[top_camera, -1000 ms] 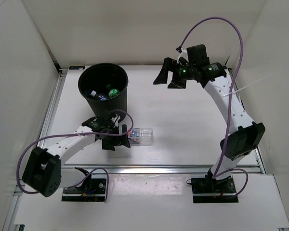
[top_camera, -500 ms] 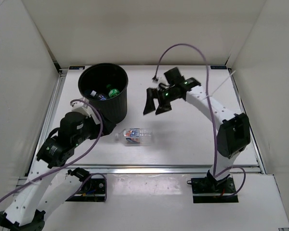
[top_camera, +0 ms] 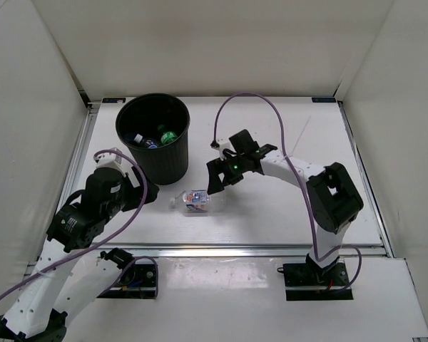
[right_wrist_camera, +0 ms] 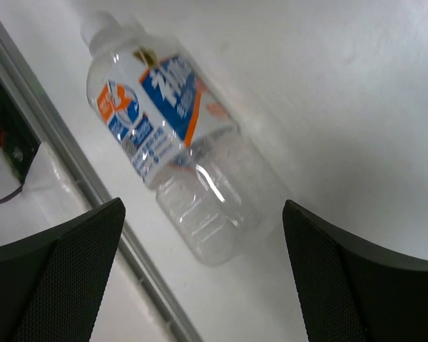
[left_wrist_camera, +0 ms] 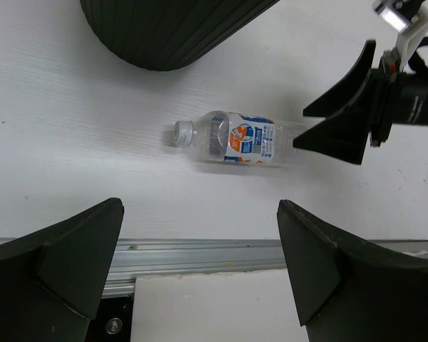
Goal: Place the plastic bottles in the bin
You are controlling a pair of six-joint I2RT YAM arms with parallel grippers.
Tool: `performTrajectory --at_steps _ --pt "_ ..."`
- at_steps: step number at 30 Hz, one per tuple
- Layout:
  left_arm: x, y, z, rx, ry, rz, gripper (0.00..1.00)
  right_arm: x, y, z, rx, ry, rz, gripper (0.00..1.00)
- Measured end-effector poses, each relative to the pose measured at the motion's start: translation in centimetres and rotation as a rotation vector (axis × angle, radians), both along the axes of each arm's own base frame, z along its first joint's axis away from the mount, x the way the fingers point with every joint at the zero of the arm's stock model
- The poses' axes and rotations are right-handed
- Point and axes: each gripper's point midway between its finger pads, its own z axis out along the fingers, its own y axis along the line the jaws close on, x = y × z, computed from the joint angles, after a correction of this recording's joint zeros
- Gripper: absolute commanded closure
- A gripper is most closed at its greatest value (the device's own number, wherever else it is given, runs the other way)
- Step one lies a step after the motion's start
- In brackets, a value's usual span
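Note:
The black bin (top_camera: 153,146) stands at the back left and also shows in the left wrist view (left_wrist_camera: 171,28). Inside it lie a green bottle (top_camera: 168,135) and a blue-label bottle (top_camera: 149,142). A clear bottle with a white-blue-orange label (top_camera: 195,201) lies on its side in front of the bin, cap to the left; both wrist views show it (left_wrist_camera: 235,139) (right_wrist_camera: 178,157). My right gripper (top_camera: 215,178) (right_wrist_camera: 203,206) is open, just above the bottle's base end. My left gripper (top_camera: 139,194) (left_wrist_camera: 200,205) is open and empty, raised to the left of the bottle.
An aluminium rail (top_camera: 271,249) runs along the table's near edge, close to the bottle. White walls enclose the table on the left, back and right. Purple cables loop off both arms.
My left arm has drawn back from the bottle and lifted to the left. My right arm has swung down from the back right to the bottle. The bottle has not moved.

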Motion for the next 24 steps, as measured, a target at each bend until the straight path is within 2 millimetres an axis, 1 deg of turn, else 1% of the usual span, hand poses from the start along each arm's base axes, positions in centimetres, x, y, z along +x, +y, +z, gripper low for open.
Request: performTrajectory --at_steps 3,7,9,12,15,17,18,21,24 --pt "-0.1 0.2 0.0 0.027 0.010 -0.007 0.00 1.8 1.2 0.2 0.020 -0.058 0.012 0.06" --pt "-0.4 0.6 -0.6 0.060 0.035 -0.012 0.00 3.8 2.8 0.3 0.048 -0.104 0.026 0.06" --pt "-0.6 0.8 -0.8 0.070 0.045 -0.014 0.00 4.2 3.3 0.2 0.062 -0.107 0.033 0.06" --pt "-1.0 1.1 -1.1 0.083 0.060 -0.009 0.00 4.0 3.5 -0.3 0.072 -0.095 0.045 0.06" --pt "-1.3 1.5 -1.3 0.088 0.069 0.005 0.00 2.6 3.4 -1.5 0.067 -0.065 0.064 0.06" --pt "-1.5 1.8 -1.2 0.087 0.065 0.019 0.00 0.9 3.1 -2.8 0.049 -0.027 0.087 0.06" --pt "-1.7 1.9 -1.2 0.082 0.063 0.026 0.00 -0.3 3.1 -3.3 0.043 -0.001 0.101 0.06" --pt "-2.0 2.2 -1.0 0.065 0.055 0.042 0.00 -3.3 3.4 -3.8 0.033 0.032 0.154 0.06" --pt "-2.2 2.3 -1.1 0.051 0.052 0.057 0.00 -5.3 3.9 -3.7 0.021 0.033 0.196 0.05"
